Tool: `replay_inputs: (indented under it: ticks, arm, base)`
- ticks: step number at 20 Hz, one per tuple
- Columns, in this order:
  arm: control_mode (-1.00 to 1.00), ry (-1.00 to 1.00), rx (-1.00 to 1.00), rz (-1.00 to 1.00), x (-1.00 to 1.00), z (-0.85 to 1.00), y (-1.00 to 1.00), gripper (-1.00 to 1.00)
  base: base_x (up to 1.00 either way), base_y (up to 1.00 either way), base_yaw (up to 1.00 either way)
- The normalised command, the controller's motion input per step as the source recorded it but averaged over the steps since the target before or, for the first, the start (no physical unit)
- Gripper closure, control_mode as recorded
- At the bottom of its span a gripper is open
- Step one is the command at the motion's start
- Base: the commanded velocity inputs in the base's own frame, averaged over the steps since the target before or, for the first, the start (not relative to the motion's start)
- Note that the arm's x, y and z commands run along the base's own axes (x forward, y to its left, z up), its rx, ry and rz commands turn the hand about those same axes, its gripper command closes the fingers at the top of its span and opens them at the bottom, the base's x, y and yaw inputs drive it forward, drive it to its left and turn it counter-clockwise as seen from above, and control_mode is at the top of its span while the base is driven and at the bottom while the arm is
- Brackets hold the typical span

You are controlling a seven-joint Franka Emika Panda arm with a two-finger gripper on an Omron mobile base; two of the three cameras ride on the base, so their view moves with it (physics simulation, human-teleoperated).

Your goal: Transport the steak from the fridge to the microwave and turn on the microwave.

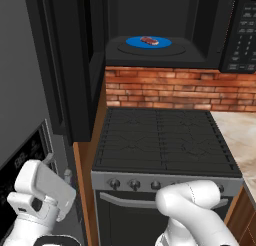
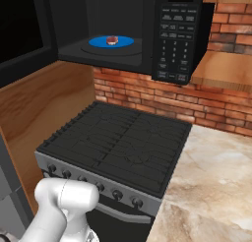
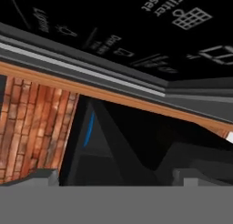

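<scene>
The steak (image 1: 149, 41) (image 2: 112, 40), a small red-pink slab, lies on the blue plate (image 1: 135, 42) inside the black microwave (image 1: 165, 52) (image 2: 142, 61). The microwave's dark door (image 1: 67, 65) (image 2: 22, 32) hangs wide open to the left, and its keypad (image 1: 244, 35) (image 2: 173, 39) is on the right. My gripper (image 1: 59, 169) (image 3: 116, 180) is low on the left, far below the steak, beside the fridge (image 1: 20, 100) and its dark dispenser panel (image 1: 20, 165). Its fingertips (image 3: 41, 177) stand wide apart with nothing between them.
A black knobbed stove (image 1: 160, 140) (image 2: 118, 142) sits under the microwave against a red brick wall (image 1: 170, 90) (image 2: 162, 101). A marble counter (image 2: 216, 187) runs to the right, and a wooden panel (image 2: 44, 113) stands to the left of the stove.
</scene>
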Motion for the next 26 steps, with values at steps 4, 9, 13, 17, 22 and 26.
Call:
replay_inputs:
  ticks: [4, 9, 13, 17, 22, 26]
  arm:
    - [-1.0, 0.01, 0.1, 0.16, 0.48, 0.0, 0.18, -1.0]
    - [-1.0, 0.01, 0.09, 0.12, 0.26, 0.09, 0.13, -1.0]
    - [-1.0, 0.02, 0.07, 0.07, 0.27, 0.1, 0.13, -1.0]
    - [-1.0, 0.03, 0.04, 0.0, 0.16, 0.13, 0.21, -1.0]
    - [-1.0, 0.03, 0.0, 0.0, 0.15, 0.19, 0.28, -1.0]
    - [-1.0, 0.0, 0.0, -0.06, 0.0, 0.54, 0.05, -1.0]
  base:
    - [0.0, 0.0, 0.0]
    - [0.0, 0.0, 0.0]
    - [0.0, 0.0, 0.0]
    - [0.0, 0.0, 0.0]
    - [0.0, 0.0, 0.0]
    - [0.0, 0.0, 0.0]
